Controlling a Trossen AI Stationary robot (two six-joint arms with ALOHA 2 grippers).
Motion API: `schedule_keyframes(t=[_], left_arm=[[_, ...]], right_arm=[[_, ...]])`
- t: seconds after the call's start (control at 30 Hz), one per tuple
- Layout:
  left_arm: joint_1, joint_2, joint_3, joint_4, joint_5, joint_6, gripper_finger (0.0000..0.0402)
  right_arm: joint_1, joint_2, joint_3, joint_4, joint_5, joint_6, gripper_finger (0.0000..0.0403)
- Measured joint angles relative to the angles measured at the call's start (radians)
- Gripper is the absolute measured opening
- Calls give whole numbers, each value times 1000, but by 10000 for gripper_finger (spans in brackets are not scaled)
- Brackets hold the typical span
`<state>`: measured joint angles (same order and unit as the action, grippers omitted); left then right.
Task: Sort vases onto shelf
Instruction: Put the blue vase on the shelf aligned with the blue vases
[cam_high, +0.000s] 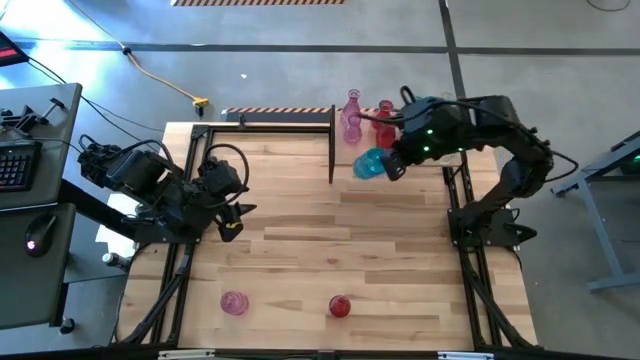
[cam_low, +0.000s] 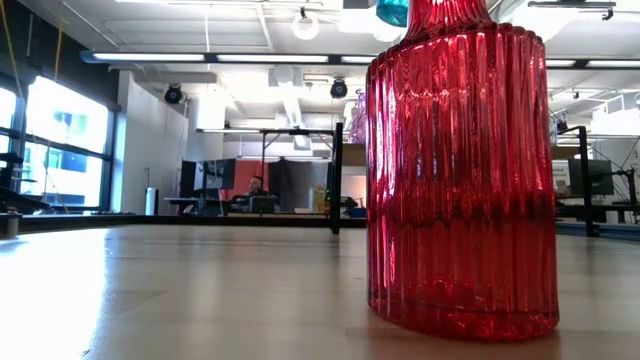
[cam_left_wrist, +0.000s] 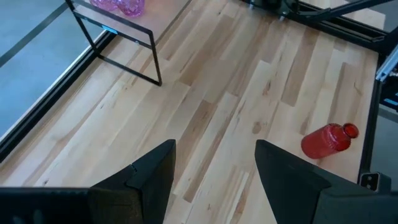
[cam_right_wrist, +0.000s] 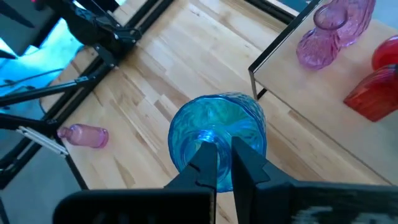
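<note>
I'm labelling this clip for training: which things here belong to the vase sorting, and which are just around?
Part of the job:
- blue vase, held by the right gripper
- pink vases and red vases on the shelf
- pink vase and red vase lying on the table
- left gripper, open, waiting

Just around:
- keyboard
- yellow cable

A keyboard (cam_high: 14, 165) and mouse (cam_high: 35, 241) lie on a side desk (cam_high: 45, 215).
</note>
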<state>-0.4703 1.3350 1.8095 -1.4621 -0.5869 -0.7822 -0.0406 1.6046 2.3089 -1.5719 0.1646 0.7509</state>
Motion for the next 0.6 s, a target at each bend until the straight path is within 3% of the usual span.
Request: schedule_keyframes(t=[0.6], left_arm=[[98,0,0,0,27,27,211]], right_arm=[[-1,-101,-1,1,46,-23,0]])
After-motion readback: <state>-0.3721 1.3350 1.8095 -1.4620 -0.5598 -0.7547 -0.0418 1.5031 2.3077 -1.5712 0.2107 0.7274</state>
